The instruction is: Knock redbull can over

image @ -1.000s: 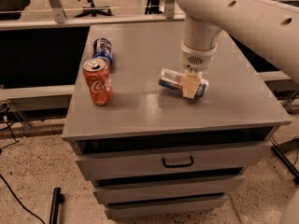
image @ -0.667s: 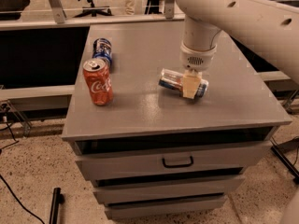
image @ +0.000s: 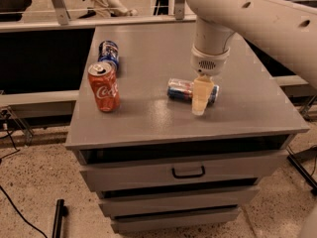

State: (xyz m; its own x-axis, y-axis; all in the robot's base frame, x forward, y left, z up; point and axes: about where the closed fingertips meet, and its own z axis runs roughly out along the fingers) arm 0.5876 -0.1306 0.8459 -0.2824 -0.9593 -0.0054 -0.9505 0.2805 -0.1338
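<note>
Grey cabinet top [image: 148, 128] fills the middle of the view, and the redbull can [image: 179, 89] is down: it lies on its side right of centre, long axis running left to right, blue and silver with red at mid-length. Right over it, the gripper [image: 198, 109] points straight down from the white arm [image: 257, 19], which sweeps in from the upper right. Its tan tip hangs in front of the can's right half and hides that part, with the end low, close to the tabletop on the near side of the can. Open or closed? Cannot tell from this angle, and whether it actually touches the can is not clear either.

Over on the left, well apart from the action, the red cola can [image: 104, 87] stands upright near the left edge, white script facing the camera. Just behind it sits the dark blue can [image: 109, 53] with white markings; the two look very close, though contact is hard to call.

Below the top, three drawers, and the upper one carries a dark handle [image: 188, 172]. Speckled floor [image: 29, 182] underneath, a cable [image: 20, 213] trailing at the left, and a black bar [image: 58, 217] lying by the cabinet's lower left corner
</note>
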